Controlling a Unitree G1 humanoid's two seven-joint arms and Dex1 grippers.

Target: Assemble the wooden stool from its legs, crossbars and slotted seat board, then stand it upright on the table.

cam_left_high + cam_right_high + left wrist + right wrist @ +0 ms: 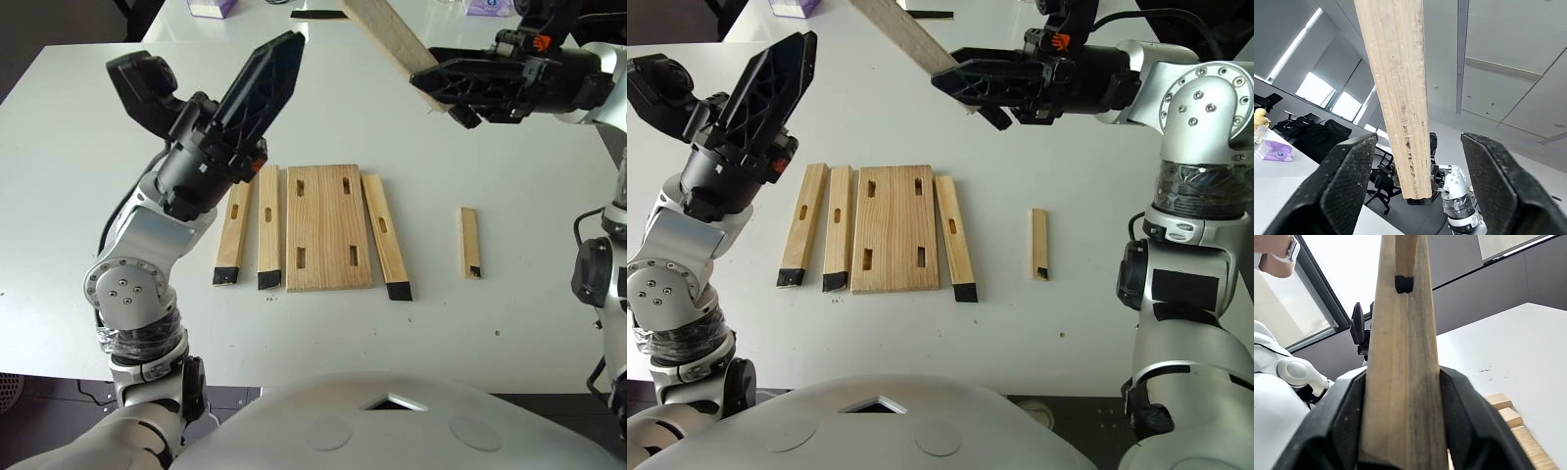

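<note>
Seat board [328, 227]: lies flat at the middle of the worktop [78, 196], its four slots facing up.
Outer left leg [233, 235]: lies flat left of the board, black-tipped end toward the near edge, one slot showing.
Inner left leg [268, 225]: lies flat between the outer leg and the board, just beside the board's left edge, black tip toward the near edge.
Right-side leg [385, 235]: lies flat just beside the board's right edge, slightly slanted, black tip toward the near edge.
Short crossbar [469, 243]: lies flat, well apart from the other pieces, toward the worktop's right edge.
Right claw [431, 80]: raised over the far right part of the worktop, fingers clamped on the held leg, a pad pressed to each face.
Held leg [392, 41]: in the air, slanting from the right claw up toward the far edge.
Left claw [284, 49]: raised over the left part of the worktop, fingers spread wide with nothing in them, apart from the held leg.
</note>
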